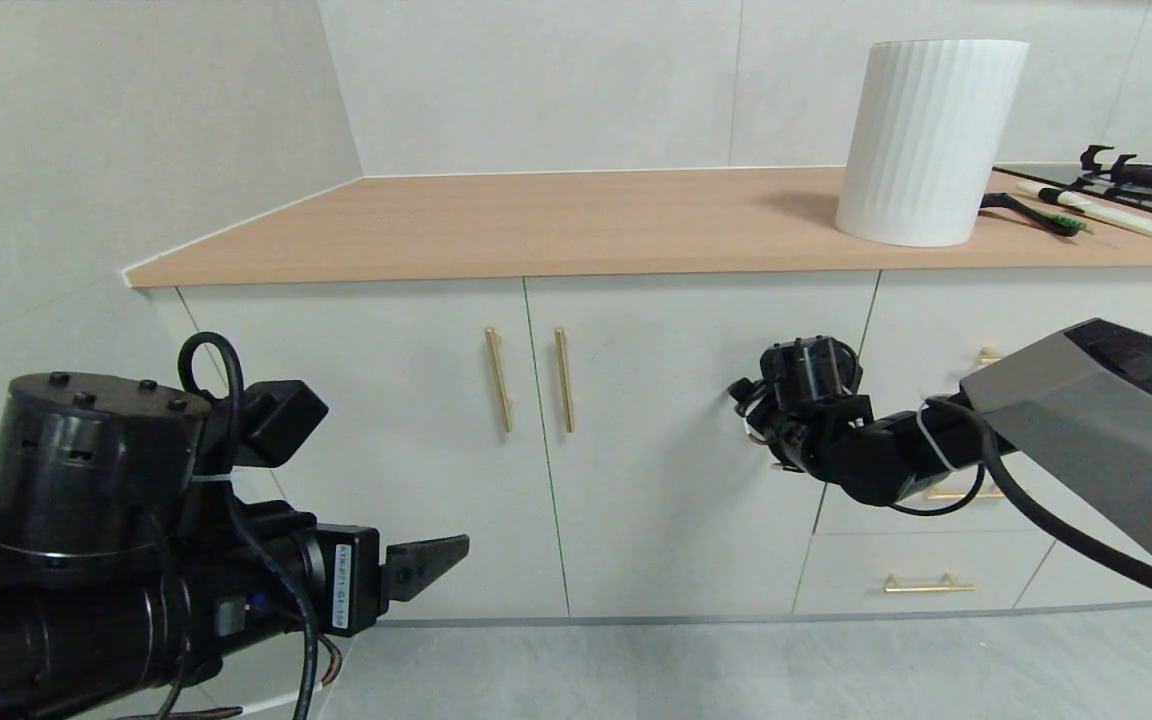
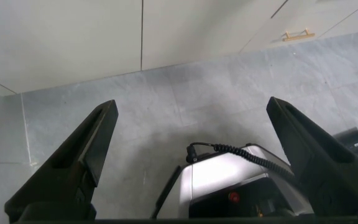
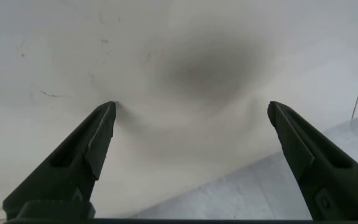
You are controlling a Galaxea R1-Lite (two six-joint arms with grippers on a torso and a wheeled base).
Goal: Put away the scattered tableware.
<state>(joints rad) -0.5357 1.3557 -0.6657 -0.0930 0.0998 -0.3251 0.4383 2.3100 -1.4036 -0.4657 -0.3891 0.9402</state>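
A tall white ribbed container (image 1: 926,140) stands on the wooden countertop (image 1: 536,220) at the right. Just right of it lie a black-handled utensil (image 1: 1031,212) and a long white utensil (image 1: 1111,214). My right gripper (image 1: 771,405) is below the counter, pointed at a pale cabinet door (image 3: 185,56) and close to it; its fingers (image 3: 79,155) stand wide open with nothing between them. My left gripper (image 1: 426,568) is low at the left, well short of the cabinets. It hangs over the grey floor (image 2: 185,106), with its fingers (image 2: 73,162) open and empty.
Two cabinet doors with gold bar handles (image 1: 498,378) face me under the counter. Drawers with gold handles (image 1: 928,583) are at the lower right. A black stove burner (image 1: 1151,180) sits at the counter's far right. Tiled walls close off the left and the back.
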